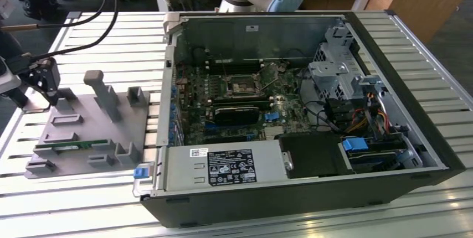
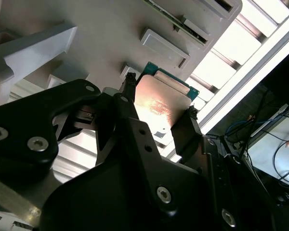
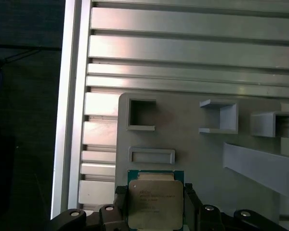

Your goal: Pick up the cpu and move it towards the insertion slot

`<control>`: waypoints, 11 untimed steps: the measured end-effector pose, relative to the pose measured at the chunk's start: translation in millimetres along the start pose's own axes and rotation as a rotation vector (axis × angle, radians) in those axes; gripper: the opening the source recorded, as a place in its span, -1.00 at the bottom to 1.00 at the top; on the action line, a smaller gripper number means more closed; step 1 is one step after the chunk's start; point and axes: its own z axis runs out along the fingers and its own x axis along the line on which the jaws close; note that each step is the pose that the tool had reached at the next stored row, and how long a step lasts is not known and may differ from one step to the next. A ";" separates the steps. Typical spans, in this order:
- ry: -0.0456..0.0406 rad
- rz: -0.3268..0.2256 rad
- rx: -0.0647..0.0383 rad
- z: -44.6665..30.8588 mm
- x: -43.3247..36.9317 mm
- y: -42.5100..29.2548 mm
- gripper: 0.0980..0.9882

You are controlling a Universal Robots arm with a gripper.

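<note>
The cpu (image 3: 155,202) is a thin square chip with a silver-grey metal top and a green rim. It sits between the black fingers of my gripper (image 3: 154,190), which is shut on two opposite edges. The second wrist view shows the cpu (image 2: 161,103) tilted in the same gripper (image 2: 161,94), over the grey fixture plate (image 2: 86,29). In the exterior view my gripper (image 1: 46,86) hangs above the far left part of that plate (image 1: 81,133). The insertion slot (image 1: 242,87), a silvery square frame with a dark centre, lies on the motherboard inside the open computer case, well to the exterior view's right.
The grey plate carries raised holders (image 3: 141,114) and a green memory stick (image 1: 70,146). The case's side wall (image 1: 168,83) stands between plate and motherboard. A black card (image 1: 236,113), a power supply (image 1: 221,167) and cables (image 1: 355,119) fill the case. Slatted aluminium table (image 3: 183,48) lies around.
</note>
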 end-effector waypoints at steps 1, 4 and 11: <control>0.0001 0.000 0.000 -0.6 0.0 0.1 0.00; 0.0000 0.000 0.000 -2.4 0.0 0.2 0.00; 0.0000 0.000 0.000 -7.5 0.0 0.6 0.00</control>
